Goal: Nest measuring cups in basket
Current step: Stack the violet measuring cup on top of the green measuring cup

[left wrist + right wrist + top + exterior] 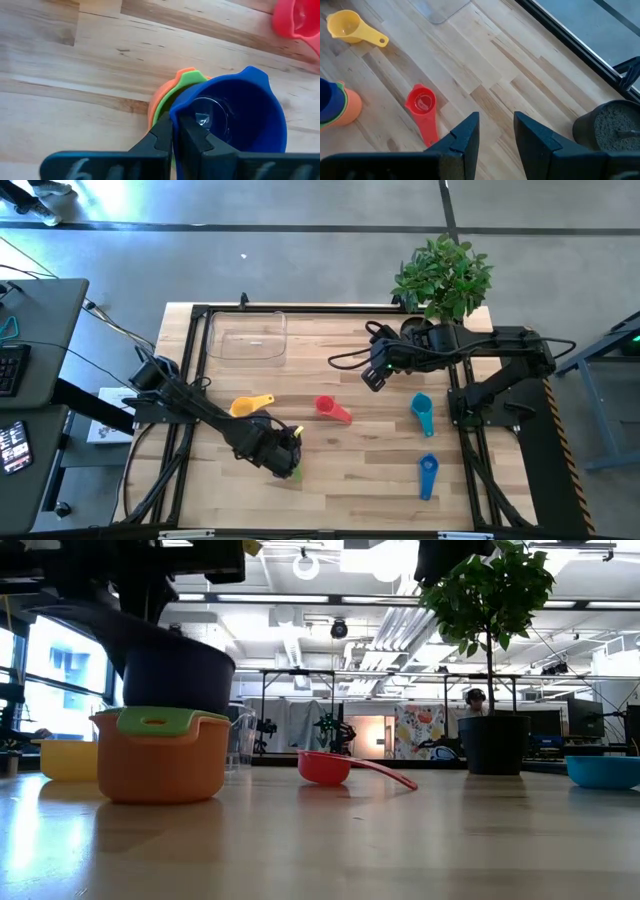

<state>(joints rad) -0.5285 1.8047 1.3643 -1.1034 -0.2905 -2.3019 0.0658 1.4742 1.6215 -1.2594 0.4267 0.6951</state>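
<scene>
My left gripper [285, 448] is near the table's near edge, shut on a dark blue cup [232, 117]. That cup stands over a green cup [187, 80] nested in an orange cup [160, 765]. Lying on the table are a yellow cup [250, 406], a red cup [333, 410], a teal cup [422, 413] and a blue cup [428, 475]. The clear basket [248, 335] stands near the far edge with no cup in it. My right gripper [492, 132] is open in the air between the red cup and the plant pot. My left gripper pinches the dark blue cup's wall at the rim [175, 119], one finger [192, 137] inside the bowl and one [161, 136] outside. The fingers come from above, pointing down. The cup is upright, its bottom [175, 700] at the green cup's mouth; whether it rests there I cannot tell.
A dark round pot with a green plant [445, 280] stands at the far right corner, close to my right arm. A black frame [195, 350] runs along the table's edges. Bare wood lies between the basket and the red cup.
</scene>
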